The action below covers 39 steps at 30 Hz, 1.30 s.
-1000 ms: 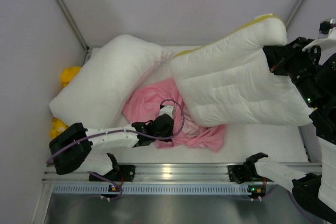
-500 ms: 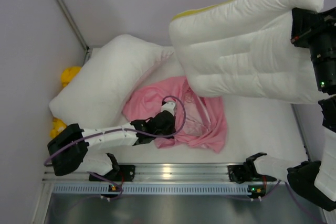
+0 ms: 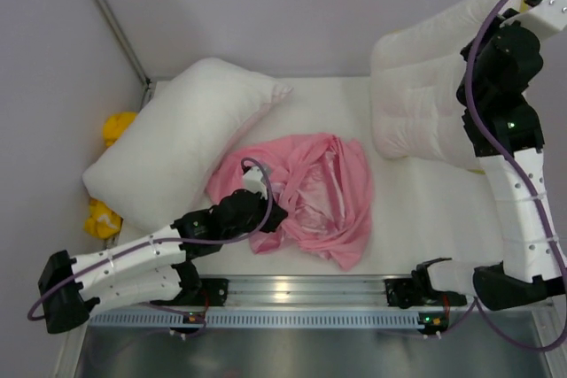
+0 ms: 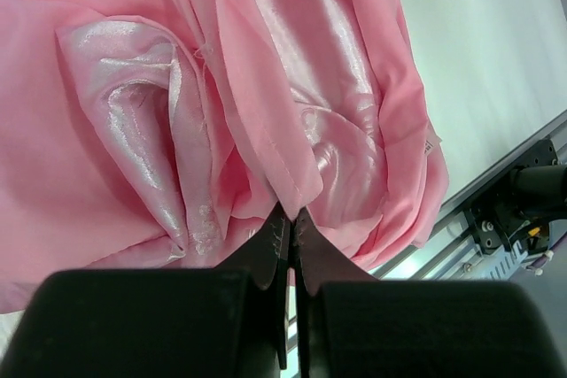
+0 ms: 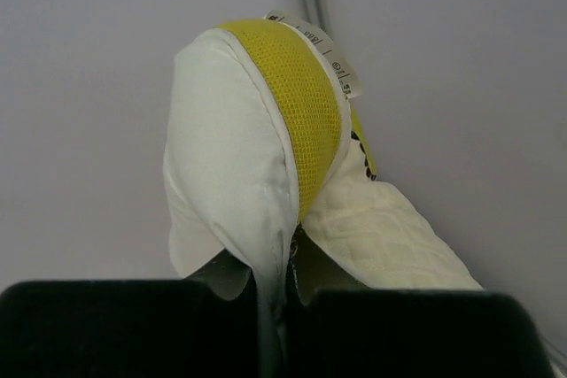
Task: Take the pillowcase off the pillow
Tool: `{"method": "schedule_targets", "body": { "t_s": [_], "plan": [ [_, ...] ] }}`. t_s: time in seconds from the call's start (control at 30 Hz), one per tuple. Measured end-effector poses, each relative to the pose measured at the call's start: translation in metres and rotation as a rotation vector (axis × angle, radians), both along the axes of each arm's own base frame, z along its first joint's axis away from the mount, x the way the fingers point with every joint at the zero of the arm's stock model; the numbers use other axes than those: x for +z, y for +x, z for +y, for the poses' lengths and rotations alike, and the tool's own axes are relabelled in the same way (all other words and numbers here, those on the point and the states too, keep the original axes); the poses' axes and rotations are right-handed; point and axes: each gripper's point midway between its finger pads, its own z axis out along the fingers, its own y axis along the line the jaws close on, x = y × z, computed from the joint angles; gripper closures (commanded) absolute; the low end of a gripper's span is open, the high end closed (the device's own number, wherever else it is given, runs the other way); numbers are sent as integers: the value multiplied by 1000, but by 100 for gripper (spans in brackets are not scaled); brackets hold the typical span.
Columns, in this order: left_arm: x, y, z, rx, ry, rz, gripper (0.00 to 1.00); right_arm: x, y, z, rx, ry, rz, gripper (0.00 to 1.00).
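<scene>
So the left claw (image 4: pixel 288 219) is pinched tight on a fold of the pink pillowcase (image 3: pixel 310 196). Its fingers are basically touching, with the fabric squeezed between them. The pillowcase lies in a crumpled heap on the white desk (image 3: pixel 425 219), close to the front rail (image 3: pixel 292 289) and completely off the pillow (image 3: pixel 416 104). The left wrist view shows its shiny side in a few of the folds.

The right claw (image 5: pixel 276 263) is clamped on an edge of the pillow and holds it up at the far right corner, well apart from the pillowcase. From the right wrist view the yellow mesh band (image 5: pixel 297 104) runs over the top of the pillow, with a little white tag (image 5: pixel 314 42) sticking out beside it.

There's also a plain white pillow (image 3: pixel 186 139) on the left side of the desk, its lower edge just beside the pink heap. A yellow thing (image 3: pixel 113 126) peeks out behind it at the left wall, can't tell what it is.
</scene>
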Motion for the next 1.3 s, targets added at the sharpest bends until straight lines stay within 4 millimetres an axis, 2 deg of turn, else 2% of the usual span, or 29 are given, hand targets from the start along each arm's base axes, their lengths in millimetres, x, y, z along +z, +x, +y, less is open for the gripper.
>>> {"method": "schedule_targets", "body": {
  "t_s": [0.13,0.23,0.3,0.5,0.57,0.63,0.67,0.7,0.77,0.8,0.83,0.93,1.0,1.1,1.17,1.3],
  "plan": [
    [-8,-4,5,6,12,24,100,-52,11,-44,-168,103,50,100],
    [-13,-6,6,4,24,41,100,-87,0,-78,-284,153,71,100],
    [-18,-6,4,0,37,52,100,-117,-17,-93,-357,165,108,100],
    [-39,-7,-6,-33,106,101,100,-214,-73,-110,-497,145,251,98],
    [-41,-5,-16,-58,116,111,100,-240,-88,-116,-536,131,298,89],
    [-40,-2,-28,-83,112,115,100,-254,-101,-121,-568,124,321,76],
    [-40,-2,-33,-96,107,116,100,-256,-107,-122,-580,119,327,68],
    [-39,-1,-38,-107,103,115,100,-254,-111,-123,-588,116,323,51],
    [-38,0,-46,-130,98,114,100,-246,-119,-126,-609,114,294,32],
    [-37,2,-50,-138,96,113,100,-241,-123,-127,-617,111,287,7],
    [-35,3,-55,-148,92,111,100,-234,-125,-128,-624,112,272,1],
    [-24,12,-71,-173,95,90,100,-207,-126,-130,-630,113,247,1],
    [-9,22,-87,-188,78,62,100,-182,-123,-130,-628,119,217,1],
    [12,37,-110,-209,54,27,100,-158,-113,-128,-607,117,213,1],
    [23,47,-126,-232,36,13,100,-157,-105,-124,-564,114,228,0],
    [35,64,-158,-288,9,21,100,-173,-87,-103,-383,119,290,0]
  ]
}}
